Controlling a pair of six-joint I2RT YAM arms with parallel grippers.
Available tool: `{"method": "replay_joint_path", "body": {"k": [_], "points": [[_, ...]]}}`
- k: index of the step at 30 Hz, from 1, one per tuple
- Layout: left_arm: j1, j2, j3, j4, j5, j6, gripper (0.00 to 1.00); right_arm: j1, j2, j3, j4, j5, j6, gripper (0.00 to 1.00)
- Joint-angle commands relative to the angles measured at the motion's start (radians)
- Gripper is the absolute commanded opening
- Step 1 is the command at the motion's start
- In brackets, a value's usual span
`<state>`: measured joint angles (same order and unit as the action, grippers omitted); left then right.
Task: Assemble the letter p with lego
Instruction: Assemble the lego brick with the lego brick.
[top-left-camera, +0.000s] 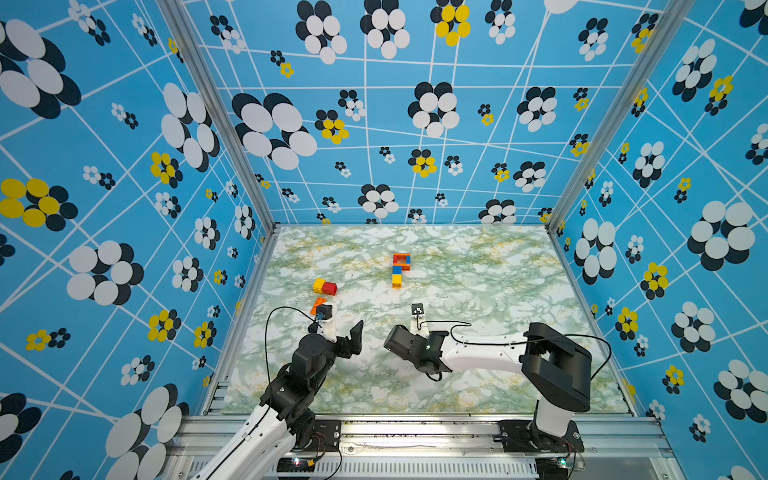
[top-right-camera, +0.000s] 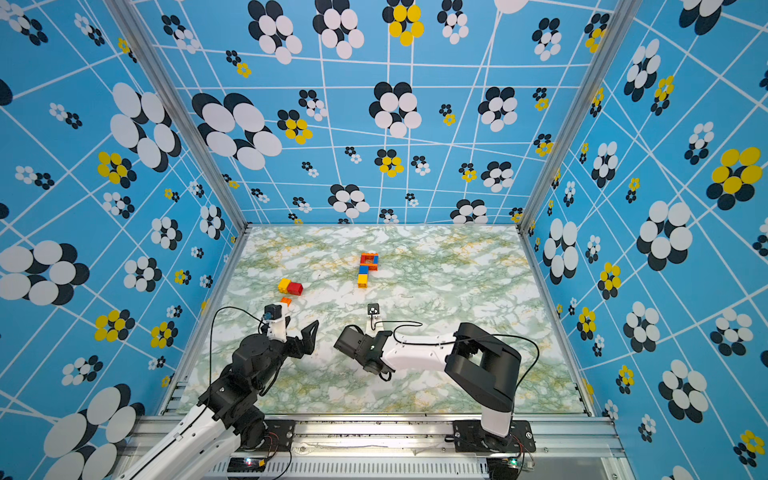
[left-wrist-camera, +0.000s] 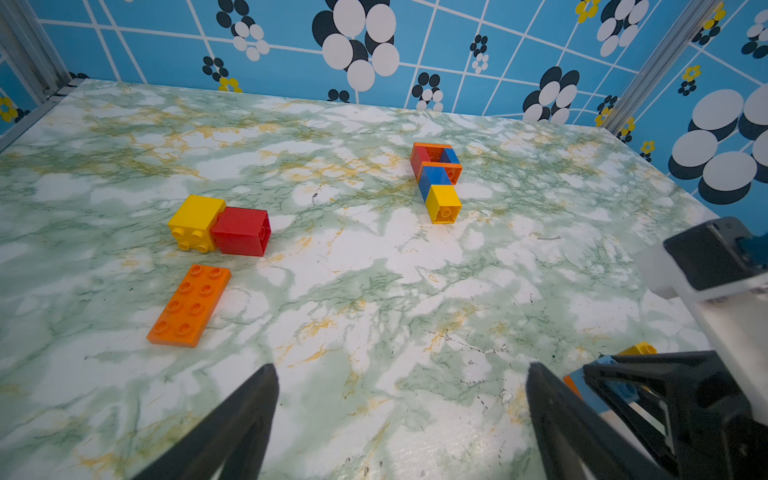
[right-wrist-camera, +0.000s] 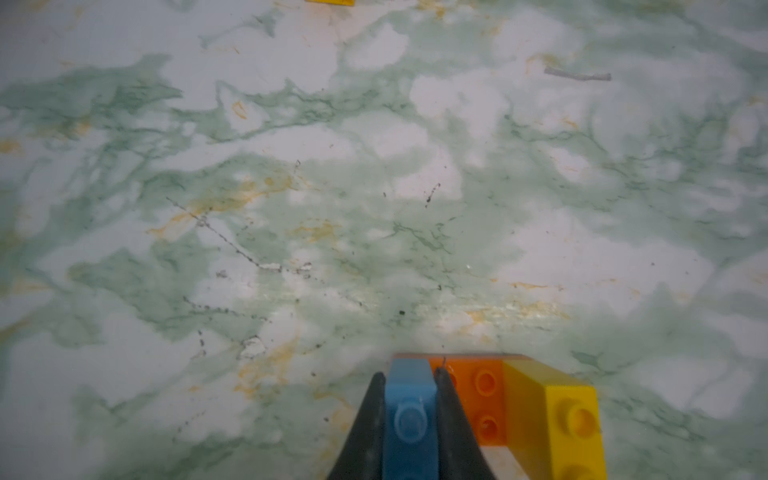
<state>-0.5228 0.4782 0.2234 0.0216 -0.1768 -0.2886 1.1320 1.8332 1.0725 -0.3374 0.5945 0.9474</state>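
A partly built lego letter (top-left-camera: 401, 269) (top-right-camera: 368, 268) of orange, red, blue and yellow bricks lies flat mid-table, also in the left wrist view (left-wrist-camera: 438, 178). A yellow brick (left-wrist-camera: 195, 222) touches a red brick (left-wrist-camera: 242, 230) at the left, with an orange flat brick (left-wrist-camera: 189, 305) in front of them. My left gripper (left-wrist-camera: 402, 368) (top-left-camera: 345, 332) stands open and empty over bare table. In the right wrist view my right gripper (right-wrist-camera: 409, 376) is shut on a pale blue brick (right-wrist-camera: 410, 415) joined to an orange brick (right-wrist-camera: 478, 399) and a yellow brick (right-wrist-camera: 573, 424).
Patterned blue walls (top-left-camera: 124, 208) with metal corner posts (top-left-camera: 216, 112) enclose the marble table (top-left-camera: 478, 291) on three sides. The two arms meet near the table's front middle, their grippers close together. A small grey scrap (right-wrist-camera: 577, 76) lies on the table.
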Motion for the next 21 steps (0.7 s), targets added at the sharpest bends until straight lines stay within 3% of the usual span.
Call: {"method": "replay_joint_path", "body": {"k": [1, 11, 16, 21], "points": [[0.010, -0.010, -0.013, -0.006, -0.015, -0.002, 0.94, -0.017, 0.129, -0.081, -0.065, -0.281, 0.030, 0.00], [0.010, -0.001, -0.016, 0.006, -0.019, 0.004, 0.95, 0.002, -0.049, -0.080, -0.178, -0.129, 0.005, 0.00], [0.010, 0.019, -0.014, 0.015, -0.017, 0.009, 0.95, 0.011, -0.106, -0.097, -0.144, -0.132, -0.012, 0.00], [0.011, 0.107, 0.031, -0.004, -0.015, 0.012, 0.96, 0.011, -0.125, -0.065, -0.108, -0.168, -0.076, 0.19]]}}
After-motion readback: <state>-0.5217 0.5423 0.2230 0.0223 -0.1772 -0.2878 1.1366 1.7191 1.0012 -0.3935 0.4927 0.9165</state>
